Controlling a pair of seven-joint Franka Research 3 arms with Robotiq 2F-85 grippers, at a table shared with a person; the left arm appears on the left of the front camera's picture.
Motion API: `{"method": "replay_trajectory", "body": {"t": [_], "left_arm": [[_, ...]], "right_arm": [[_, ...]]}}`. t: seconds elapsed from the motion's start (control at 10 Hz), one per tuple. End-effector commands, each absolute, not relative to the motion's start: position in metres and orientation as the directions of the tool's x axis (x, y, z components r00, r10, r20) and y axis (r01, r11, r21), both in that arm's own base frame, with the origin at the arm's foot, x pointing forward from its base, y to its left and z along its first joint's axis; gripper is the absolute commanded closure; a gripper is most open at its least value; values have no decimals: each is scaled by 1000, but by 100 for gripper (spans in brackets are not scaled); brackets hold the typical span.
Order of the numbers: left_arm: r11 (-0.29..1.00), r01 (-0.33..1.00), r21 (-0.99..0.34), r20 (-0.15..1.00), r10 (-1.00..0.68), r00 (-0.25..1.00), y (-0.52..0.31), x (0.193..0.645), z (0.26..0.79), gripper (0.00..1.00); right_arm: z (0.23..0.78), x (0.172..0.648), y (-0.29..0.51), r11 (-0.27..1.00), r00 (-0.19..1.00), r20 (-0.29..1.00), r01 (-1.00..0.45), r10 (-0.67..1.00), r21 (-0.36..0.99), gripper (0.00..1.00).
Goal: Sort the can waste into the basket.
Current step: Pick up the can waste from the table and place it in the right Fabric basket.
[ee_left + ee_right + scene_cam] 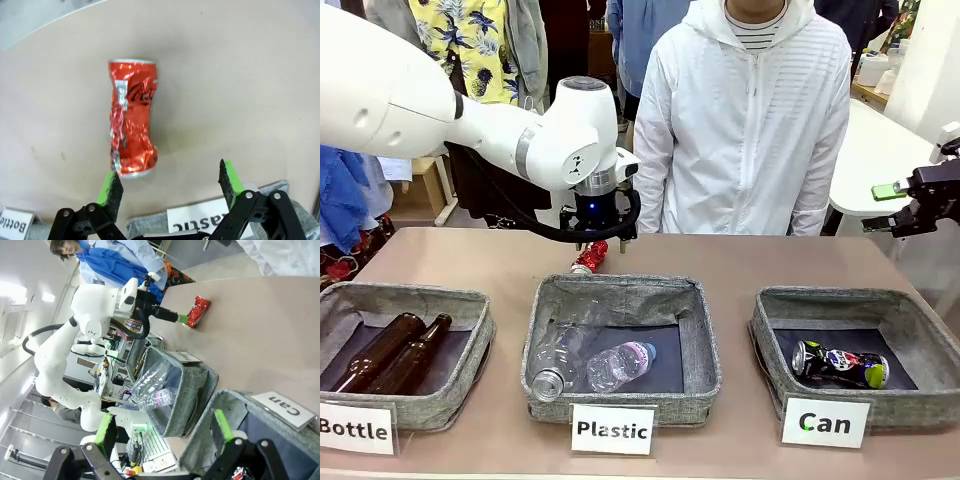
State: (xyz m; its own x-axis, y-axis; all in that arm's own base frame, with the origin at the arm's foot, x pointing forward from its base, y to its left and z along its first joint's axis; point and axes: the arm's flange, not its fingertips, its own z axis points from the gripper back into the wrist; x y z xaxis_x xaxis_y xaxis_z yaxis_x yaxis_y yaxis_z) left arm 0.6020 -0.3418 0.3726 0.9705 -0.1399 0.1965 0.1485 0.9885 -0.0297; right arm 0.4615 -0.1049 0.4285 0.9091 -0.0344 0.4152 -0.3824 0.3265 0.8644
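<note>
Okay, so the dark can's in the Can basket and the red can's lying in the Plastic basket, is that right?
Not quite. The red can is not in the Plastic basket; it lies on the table just beyond that basket's far side, as the front view shows. The dark can is in the Can basket, as you said.

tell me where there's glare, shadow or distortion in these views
Front view: even light, sharp throughout. Left wrist view: crumpled red can glints, casting a soft shadow on the table. Right wrist view: rolled sideways, room lights blown out at left.
</note>
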Motion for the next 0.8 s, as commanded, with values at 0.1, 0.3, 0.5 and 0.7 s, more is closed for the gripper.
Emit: {"method": "replay_trajectory", "body": {"t": [0.1, 0.3, 0.5, 0.7], "left_arm": [[979, 190, -80, 146, -177, 973, -338, 634, 359, 0], [978, 192, -85, 133, -180, 975, -344, 638, 350, 0], [976, 202, -85, 123, -190, 974, -352, 640, 340, 0], [978, 196, -72, 128, -186, 974, -356, 641, 336, 0]], "right_arm": [[431, 461, -107, 321, 902, 432, -402, -25, 858, 0], [431, 461, -107, 321, 902, 432, -402, -25, 858, 0], [431, 461, -107, 321, 902, 432, -402, -25, 858, 0], [431, 461, -107, 321, 902, 432, -402, -25, 858, 0]]}}
